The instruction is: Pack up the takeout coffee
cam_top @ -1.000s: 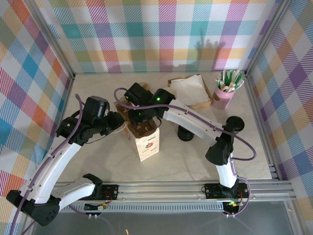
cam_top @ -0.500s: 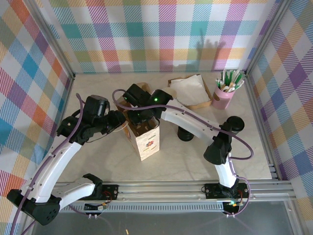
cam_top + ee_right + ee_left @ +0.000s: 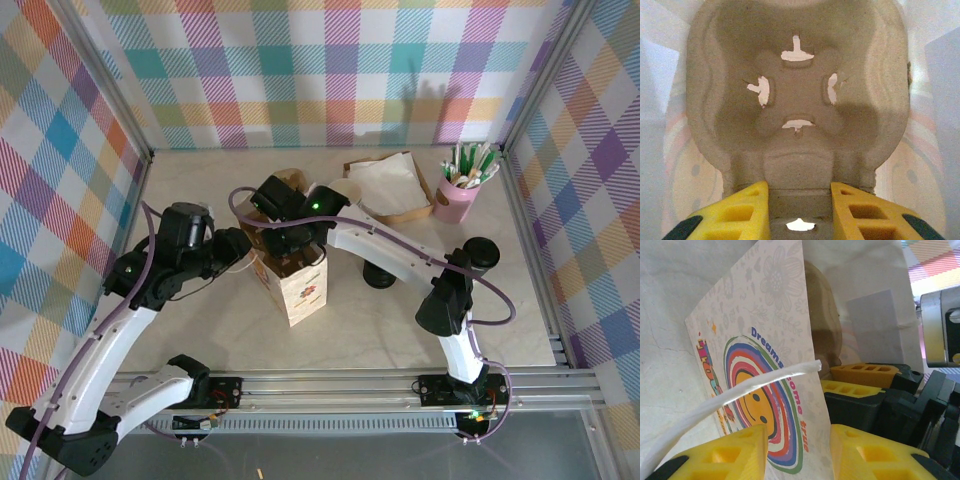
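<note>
While the right gripper [image 3: 799, 194] pinches the carrier [image 3: 800, 75] ahead of it inside the bag [image 3: 300, 290], the left gripper [image 3: 799, 440] stands part-open astride the bag's wall.

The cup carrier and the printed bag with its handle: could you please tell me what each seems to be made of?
The cup carrier looks like moulded paper pulp: dull grey-brown, softly rounded, slots with ragged edges. The printed bag seems matte paper, flat and crisp-edged, with colour printing. Its handle is probably twisted white paper cord, though string is possible.
</note>
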